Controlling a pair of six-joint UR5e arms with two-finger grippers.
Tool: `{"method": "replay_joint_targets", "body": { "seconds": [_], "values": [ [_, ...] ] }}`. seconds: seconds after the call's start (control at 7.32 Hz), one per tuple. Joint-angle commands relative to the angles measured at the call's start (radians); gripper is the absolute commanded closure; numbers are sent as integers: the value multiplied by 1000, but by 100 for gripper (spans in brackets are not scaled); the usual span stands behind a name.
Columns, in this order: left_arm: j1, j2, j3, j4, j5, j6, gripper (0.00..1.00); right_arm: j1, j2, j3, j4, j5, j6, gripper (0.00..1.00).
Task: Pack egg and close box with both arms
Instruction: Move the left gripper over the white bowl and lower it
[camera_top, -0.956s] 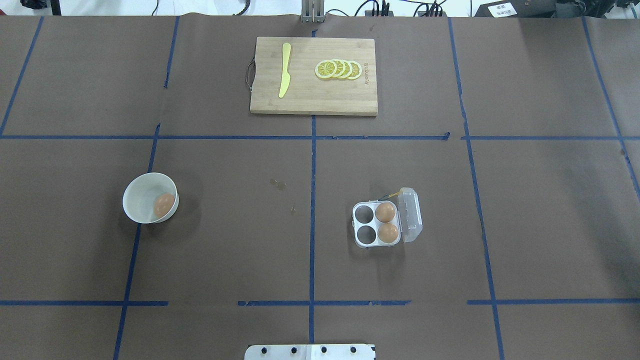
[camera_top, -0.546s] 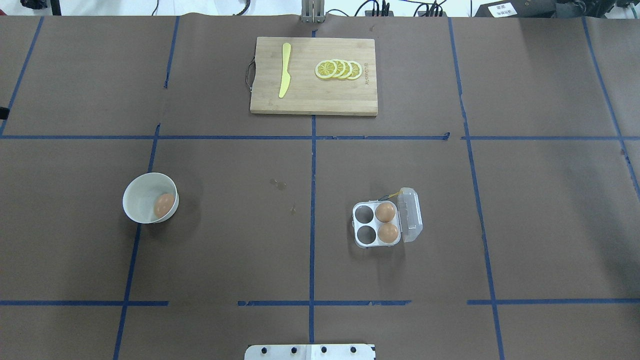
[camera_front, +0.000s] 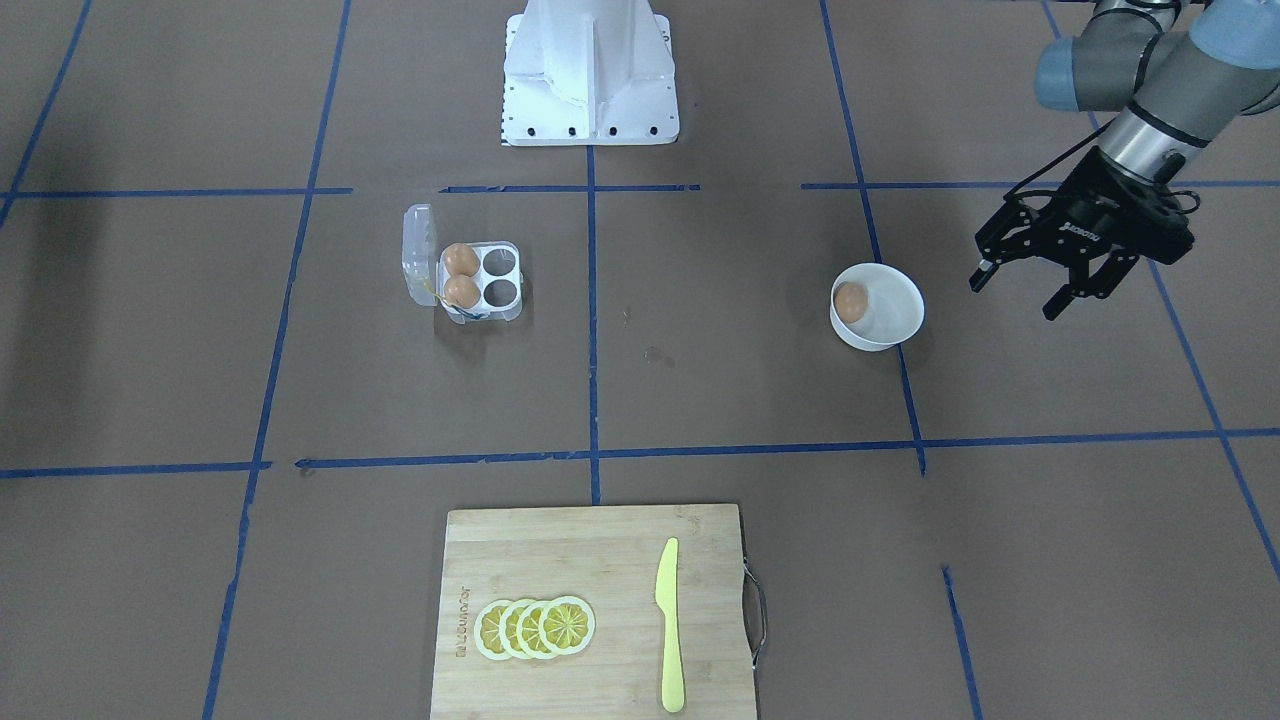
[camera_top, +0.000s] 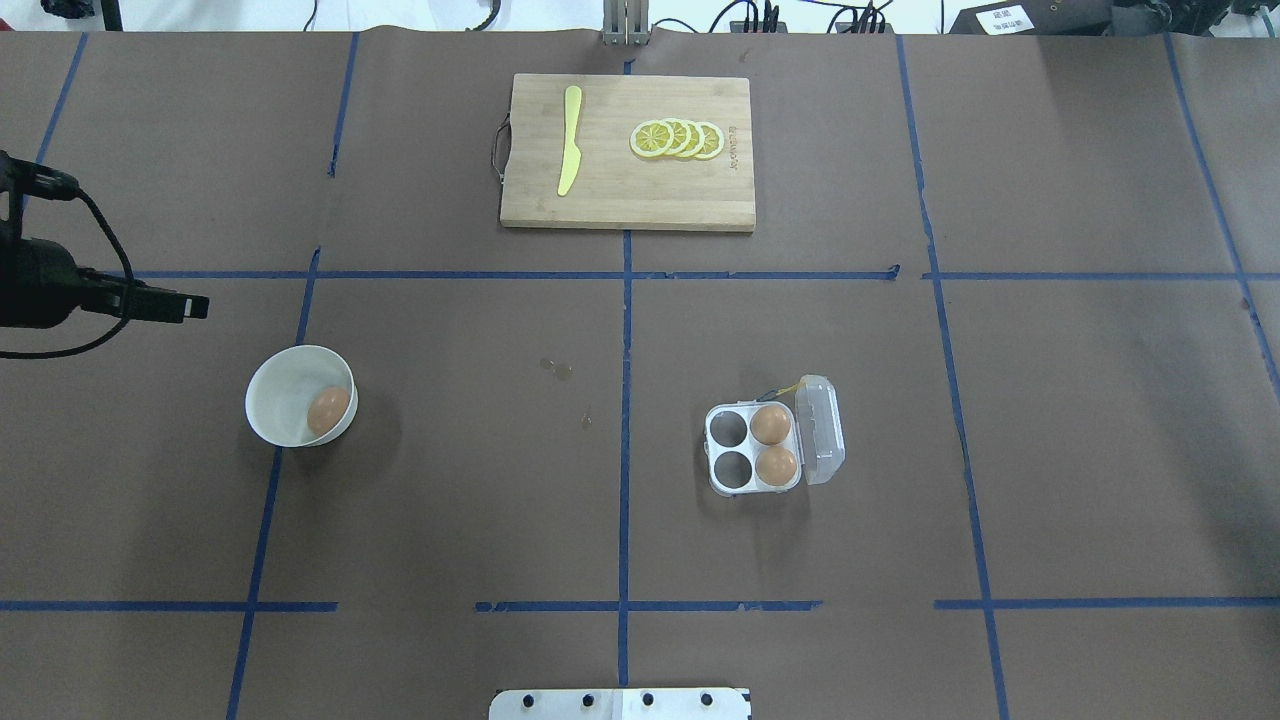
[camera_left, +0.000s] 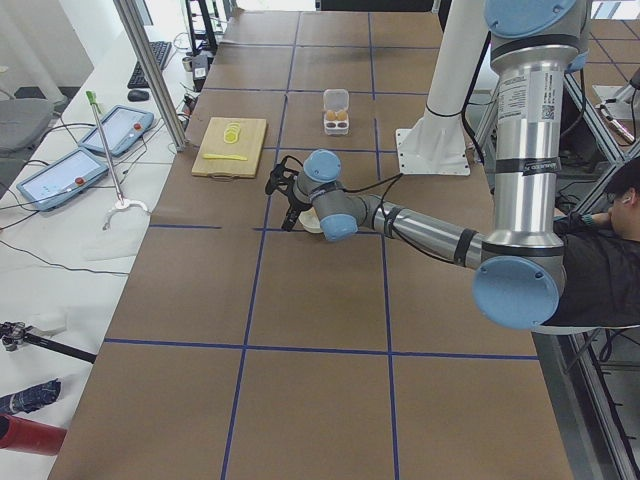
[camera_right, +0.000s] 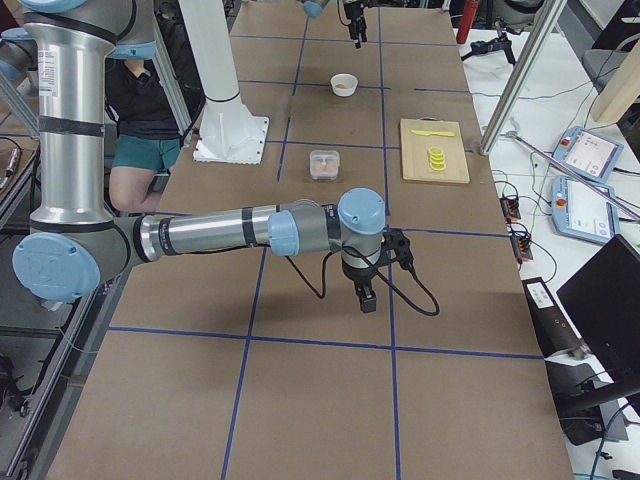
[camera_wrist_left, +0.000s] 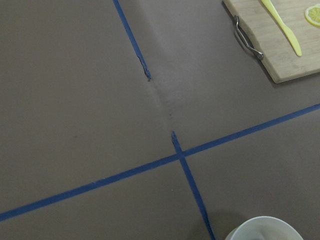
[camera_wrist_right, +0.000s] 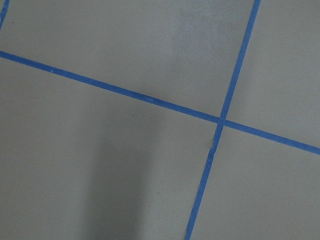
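Barely begun: box (camera_top: 713, 452) sits open on the table (camera_top: 480, 520), 2 eggs (camera_top: 770, 424) in, 2 cells empty; right gripper (camera_right: 366, 298) hangs off to its right, fingers spread wide. Farther out on the left the egg (camera_top: 328, 410) lies in the white bowl (camera_top: 283, 392), & beyond it left gripper (camera_front: 1012, 300) hovers, fingers spread wide, empty. Left to do, by my read: pick, place, shut lid (camera_top: 822, 430).

1. The brown paper surface (camera_top: 450, 480) is carrying a blue tape grid (camera_top: 626, 330).
2. The round white bowl (camera_top: 275, 365) is showing an orange-brown egg (camera_top: 328, 410).
3. The pale wooden cutting board (camera_top: 620, 195) is showing yellow lemon slices (camera_top: 678, 139) and a yellow plastic knife (camera_top: 570, 140).
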Motion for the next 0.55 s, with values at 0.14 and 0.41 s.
{"method": "replay_joint_targets", "body": {
  "seconds": [0.14,0.41],
  "values": [
    [156,-58,-69,231,154,-118,0,0,-2,-1,0,-1,0,0],
    [193,-67,-53,243,176,-196,11,0,-2,-2,0,-1,0,0]
  ]
}}
